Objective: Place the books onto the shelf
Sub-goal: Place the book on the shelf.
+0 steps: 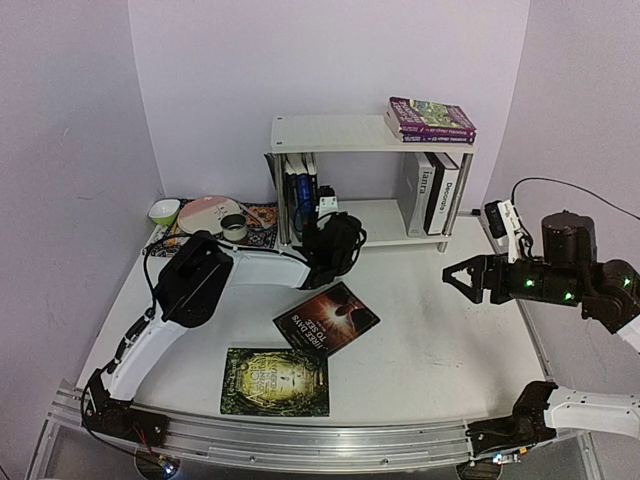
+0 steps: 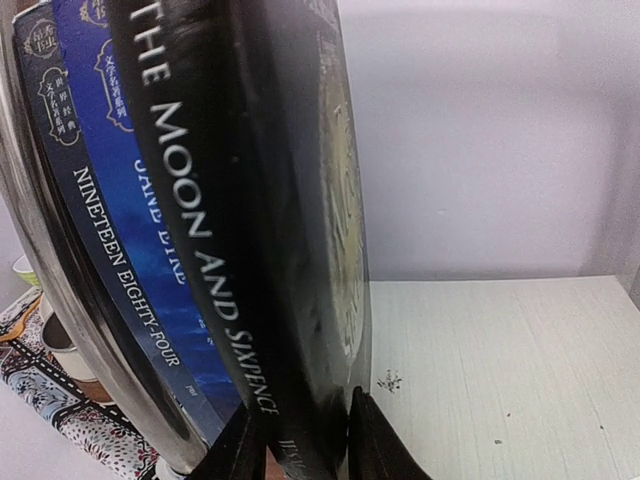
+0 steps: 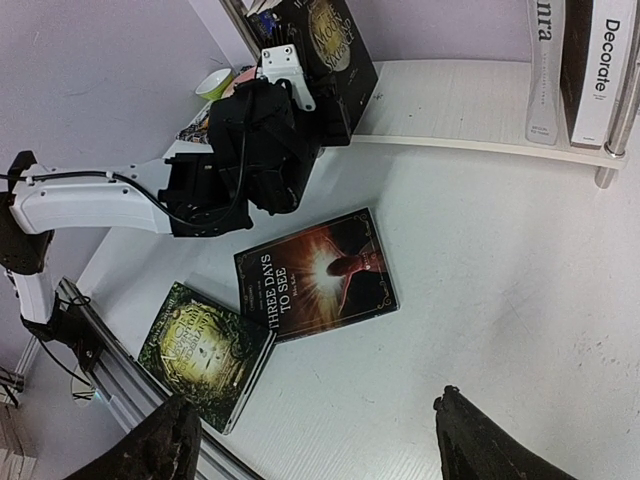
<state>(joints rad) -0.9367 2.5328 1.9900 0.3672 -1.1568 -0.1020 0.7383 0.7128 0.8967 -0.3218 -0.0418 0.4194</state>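
A black book, "The Moon and Sixpence" (image 2: 260, 250) (image 3: 325, 40), stands on the lower board of the white shelf (image 1: 340, 133) beside two dark blue books (image 2: 140, 250). My left gripper (image 2: 300, 430) (image 1: 335, 240) straddles its bottom edge, jaws slightly open; a thin gap shows at the left finger. "Three Days to See" (image 1: 326, 320) (image 3: 315, 275) and a green book (image 1: 276, 382) (image 3: 205, 350) lie flat on the table. My right gripper (image 1: 455, 280) (image 3: 315, 400) hovers open and empty above the table's right side.
Purple paperbacks (image 1: 430, 120) lie on the shelf top. A white book (image 1: 422, 192) and a black book (image 1: 445, 195) stand at the lower tier's right. A patterned mat with dishes (image 1: 215, 215) sits left of the shelf. An aluminium rail (image 1: 300, 440) runs along the near edge.
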